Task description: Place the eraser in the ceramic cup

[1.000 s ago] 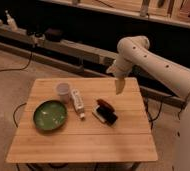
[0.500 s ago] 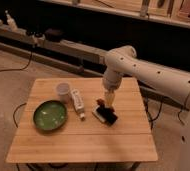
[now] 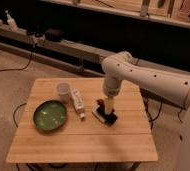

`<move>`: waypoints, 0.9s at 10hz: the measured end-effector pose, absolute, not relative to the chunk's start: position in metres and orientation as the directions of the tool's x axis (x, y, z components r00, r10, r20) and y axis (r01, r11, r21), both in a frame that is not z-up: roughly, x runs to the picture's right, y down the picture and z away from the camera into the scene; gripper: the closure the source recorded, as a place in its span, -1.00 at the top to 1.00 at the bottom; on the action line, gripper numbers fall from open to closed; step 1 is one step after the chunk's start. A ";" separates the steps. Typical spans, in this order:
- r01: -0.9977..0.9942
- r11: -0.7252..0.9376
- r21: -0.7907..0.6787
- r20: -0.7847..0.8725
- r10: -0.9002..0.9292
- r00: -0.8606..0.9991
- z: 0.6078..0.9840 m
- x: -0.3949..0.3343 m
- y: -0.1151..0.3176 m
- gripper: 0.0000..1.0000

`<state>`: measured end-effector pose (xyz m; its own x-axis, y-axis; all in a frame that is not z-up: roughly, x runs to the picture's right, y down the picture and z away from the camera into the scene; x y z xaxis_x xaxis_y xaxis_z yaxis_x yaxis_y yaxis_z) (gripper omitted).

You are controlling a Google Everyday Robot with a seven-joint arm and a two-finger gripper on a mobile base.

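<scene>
Gripper (image 3: 108,106) hangs low over the right-middle of the table (image 3: 83,142), pointing straight down. Its jaws are spread wide with nothing in them, and its tip is right above the eraser (image 3: 108,117), whether touching I cannot tell. The eraser lies flat on the wood, well apart from the cup. A pale block (image 3: 98,113) sits just beside it on the left, and a reddish-brown piece (image 3: 100,102) lies close behind.

The step in hand looks like the reach for the grasp. To do it well, the jaws should straddle the eraser's narrow width, centred, and stay clear of the pale block so only the black piece is caught. They should sink until the fingers flank its sides before closing. After that, a straight lift should come before any sideways travel, since the bottle lies on the way to the cup.

From the left, the green bowl (image 3: 50,115) sits near the table's left edge. It shows only pale glints inside, and nothing I can name. Behind it and to the right stands the cup (image 3: 63,90), upright, and it looks empty. The white bottle (image 3: 77,102) lies on its side just right of the cup, between it and the eraser.
</scene>
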<state>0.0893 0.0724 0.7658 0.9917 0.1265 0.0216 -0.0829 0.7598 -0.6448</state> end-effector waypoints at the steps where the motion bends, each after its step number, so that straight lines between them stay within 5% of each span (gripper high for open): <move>1: -0.076 0.758 -0.648 0.027 0.123 0.992 0.773 0.088 0.080 0.60; 9: 0.074 0.737 -0.672 0.145 0.033 0.989 0.832 0.087 0.130 0.60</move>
